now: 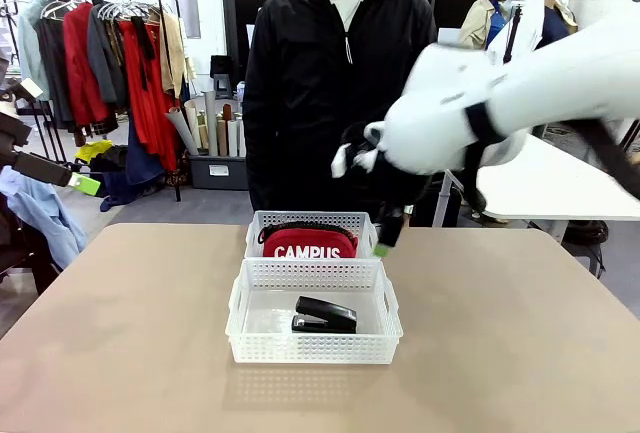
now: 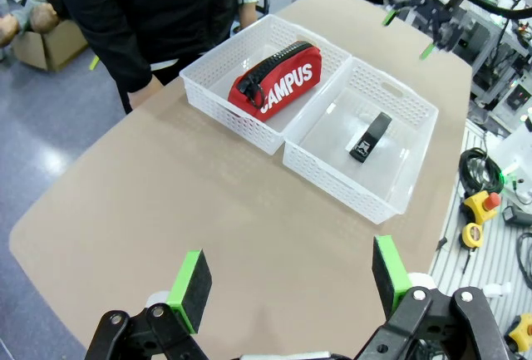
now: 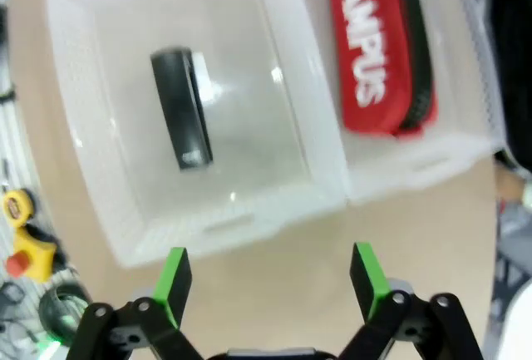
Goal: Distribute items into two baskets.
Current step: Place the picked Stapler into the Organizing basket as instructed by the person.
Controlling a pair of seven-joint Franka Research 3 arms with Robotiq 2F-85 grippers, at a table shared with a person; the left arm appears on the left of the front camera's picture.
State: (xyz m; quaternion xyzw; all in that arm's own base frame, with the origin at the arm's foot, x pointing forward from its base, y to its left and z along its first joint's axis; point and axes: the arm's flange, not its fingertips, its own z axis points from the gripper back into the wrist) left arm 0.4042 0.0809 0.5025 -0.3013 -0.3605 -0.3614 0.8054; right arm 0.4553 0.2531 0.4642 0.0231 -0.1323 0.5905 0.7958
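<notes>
Table (image 1: 120, 353): two white baskets touching end to end, mid-table toward far edge. Far basket (image 1: 310, 221) has the red CAMPUS pouch (image 1: 309, 243); near basket (image 1: 312, 348) has the black stapler (image 1: 324, 315). R gripper (image 1: 383, 235) above far basket's right corner, jaws open, empty. L gripper (image 2: 287, 273) off table's left edge, open, empty.

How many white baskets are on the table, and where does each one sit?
2. The near basket, on the robot's side, holds the stapler. The far basket touches it on the person's side and holds the red pouch. Nothing suggests a hidden third.
</notes>
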